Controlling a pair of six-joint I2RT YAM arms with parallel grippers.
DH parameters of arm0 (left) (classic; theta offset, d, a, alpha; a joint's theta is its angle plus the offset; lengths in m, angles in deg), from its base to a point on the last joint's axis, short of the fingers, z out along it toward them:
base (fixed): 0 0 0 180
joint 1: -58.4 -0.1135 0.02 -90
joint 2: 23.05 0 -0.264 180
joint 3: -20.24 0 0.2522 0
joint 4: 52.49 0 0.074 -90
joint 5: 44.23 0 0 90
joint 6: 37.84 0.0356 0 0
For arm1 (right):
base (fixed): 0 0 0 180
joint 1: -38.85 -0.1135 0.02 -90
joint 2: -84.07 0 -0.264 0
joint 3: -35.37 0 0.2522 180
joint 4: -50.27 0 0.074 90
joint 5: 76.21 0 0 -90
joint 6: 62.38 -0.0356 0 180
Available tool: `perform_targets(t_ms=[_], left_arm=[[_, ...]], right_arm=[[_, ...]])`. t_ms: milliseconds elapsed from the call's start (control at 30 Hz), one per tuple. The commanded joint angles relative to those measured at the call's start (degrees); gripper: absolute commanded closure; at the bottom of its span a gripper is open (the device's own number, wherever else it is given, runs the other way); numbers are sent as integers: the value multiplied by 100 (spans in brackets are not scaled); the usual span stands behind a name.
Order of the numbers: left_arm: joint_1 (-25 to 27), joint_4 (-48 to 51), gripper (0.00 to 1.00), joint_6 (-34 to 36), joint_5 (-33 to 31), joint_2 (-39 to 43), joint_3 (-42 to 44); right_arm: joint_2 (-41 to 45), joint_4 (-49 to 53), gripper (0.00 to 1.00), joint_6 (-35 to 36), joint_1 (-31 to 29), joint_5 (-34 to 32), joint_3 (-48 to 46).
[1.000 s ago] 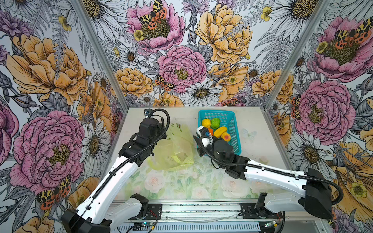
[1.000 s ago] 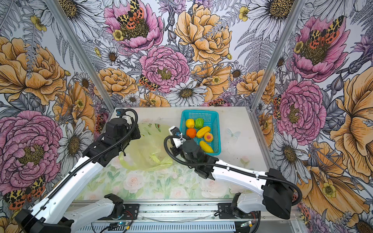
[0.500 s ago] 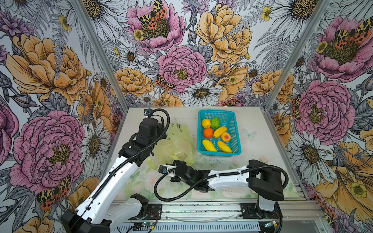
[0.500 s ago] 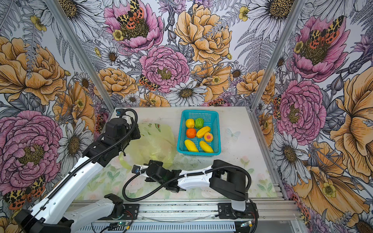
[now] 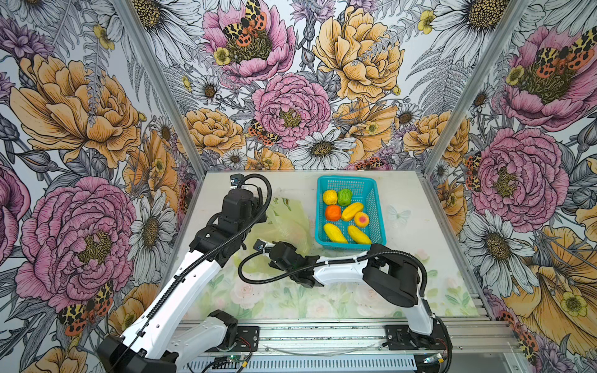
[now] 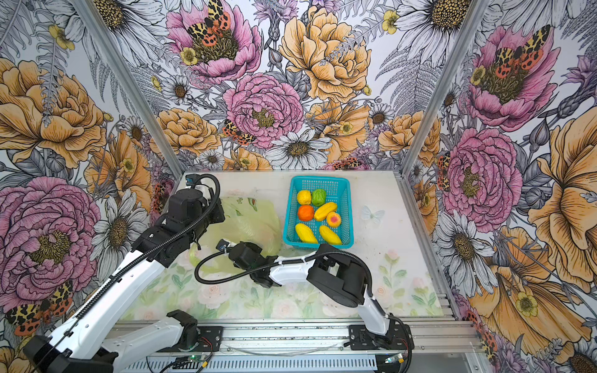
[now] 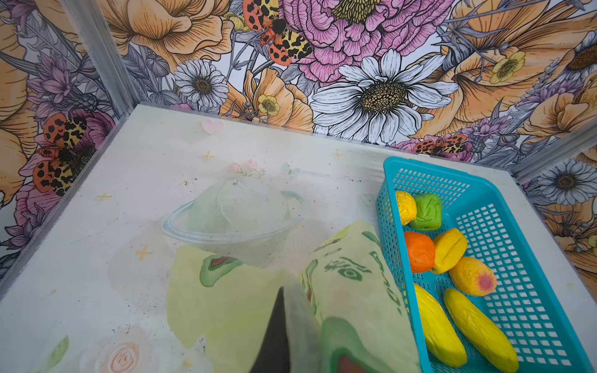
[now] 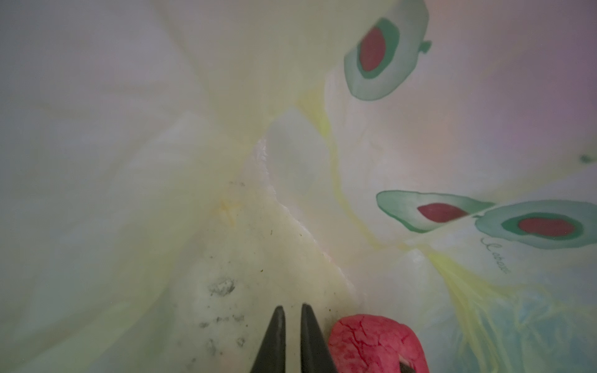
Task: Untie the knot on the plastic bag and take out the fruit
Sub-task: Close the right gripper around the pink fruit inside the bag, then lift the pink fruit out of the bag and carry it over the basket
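Note:
The translucent yellow-green plastic bag [image 5: 287, 222] [image 6: 248, 222] lies slumped left of the basket. My left gripper [image 7: 284, 300] is shut on a fold of its film and holds that part of the plastic bag [image 7: 355, 290] up. Only one dark finger shows; the film covers the other. My right wrist [image 5: 284, 255] reaches into the bag from the front. Inside, my right gripper [image 8: 292, 310] has a narrow empty gap between its tips, with a pink-red fruit [image 8: 374, 342] lying just beside it. The knot is out of view.
The turquoise basket [image 5: 345, 178] [image 6: 319, 178] [image 7: 533, 290] stands right of the bag. It holds a round yellow fruit [image 5: 330, 197], a green one [image 5: 344, 197], an orange one [image 5: 333, 212], a peach one [image 5: 361, 219] and three long yellow ones [image 5: 335, 233]. Floral walls enclose the table on three sides.
My right arm has left the basket, swung round past the bag's front and now reaches into the bag. The left arm has kept its hold and not moved.

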Motion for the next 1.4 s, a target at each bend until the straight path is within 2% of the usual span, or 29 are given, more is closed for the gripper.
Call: perform_targets(t_ms=[0,267,433,667,833,933,1267,1367], left_arm=[[-29,7,100,-20,113,123,49],[-22,5,100,-11,108,132,52],[-22,11,100,-14,105,124,51],[-25,7,100,-11,105,115,49],[-22,8,100,-11,124,123,56],[-22,11,100,-12,118,149,58],[-25,-5,100,-7,120,79,41],[-23,-11,100,-10,109,79,42]], right_arm=[[-223,511,71,-400,91,-682,510],[-643,1401,36,-830,321,-1619,1243],[-577,1715,20,-1088,404,-1658,1215],[-460,1949,13,-1484,663,-1200,911],[-596,1975,11,-1603,875,-540,968],[-731,1994,18,-1669,983,-262,1059],[-375,1996,71,-1858,1041,70,891],[-135,1947,81,-1911,1035,340,774]])
